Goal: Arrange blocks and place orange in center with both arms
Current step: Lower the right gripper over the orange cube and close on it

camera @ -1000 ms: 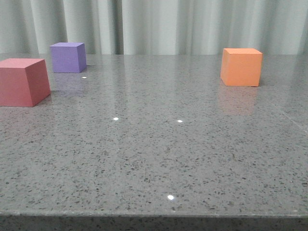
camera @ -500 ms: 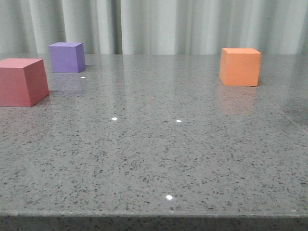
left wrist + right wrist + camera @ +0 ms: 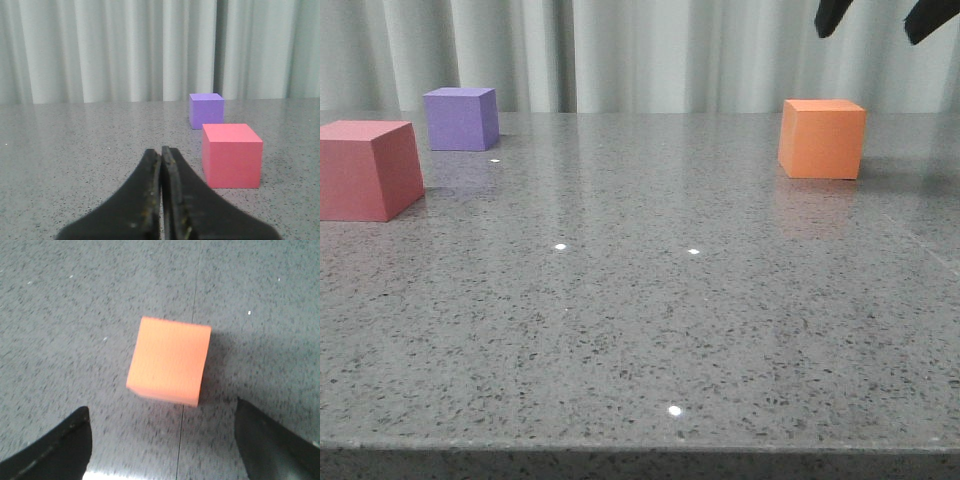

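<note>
Orange is the colour that matters here: the orange cube (image 3: 822,138) sits on the grey speckled table (image 3: 650,330) at the far right, well apart from the pinkish-red cube (image 3: 368,170) and the purple cube (image 3: 461,119), which stand near each other at the far left with the purple one further back. The right gripper (image 3: 885,18) hangs above and slightly to the right of the orange cube, its fingers spread wide with nothing between them; in its wrist view the cube lies between the two finger tips but turned at a slight angle to them. That skew is the main risk: if the jaws close on it as it lies, they may meet corners rather than flat faces and the cube could twist or squirt out. The left gripper (image 3: 161,200) is clenched with nothing in it, low over the table beside the pinkish-red cube, and a careless swing could knock that cube out of place.
</note>
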